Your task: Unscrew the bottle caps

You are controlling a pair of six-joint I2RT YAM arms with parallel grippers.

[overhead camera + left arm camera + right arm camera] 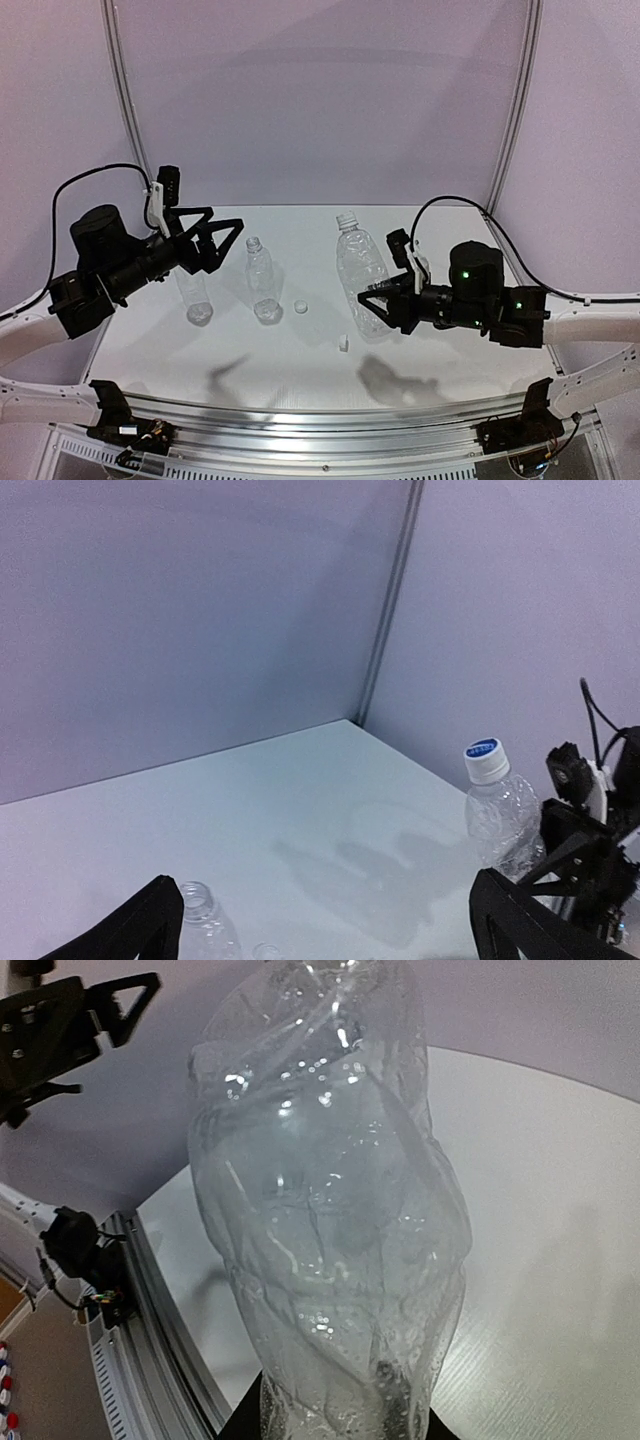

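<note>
The top camera hangs high behind the arm bases, looking down and forward over the whole white table (300, 350) to the lilac back wall (320, 100). The left wrist camera rides low, facing across to the tall clear crinkled plastic bottle (500, 815) beside the black right arm (595, 850). The right wrist camera sits tight against that bottle, facing across the table toward the black left arm; all three views share the bottle.

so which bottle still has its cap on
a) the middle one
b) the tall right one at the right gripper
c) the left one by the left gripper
b: the tall right bottle wears a blue-topped white cap in the left wrist view, while the middle bottle has a bare neck, and one loose cap and a second loose cap lie on the table.
</note>
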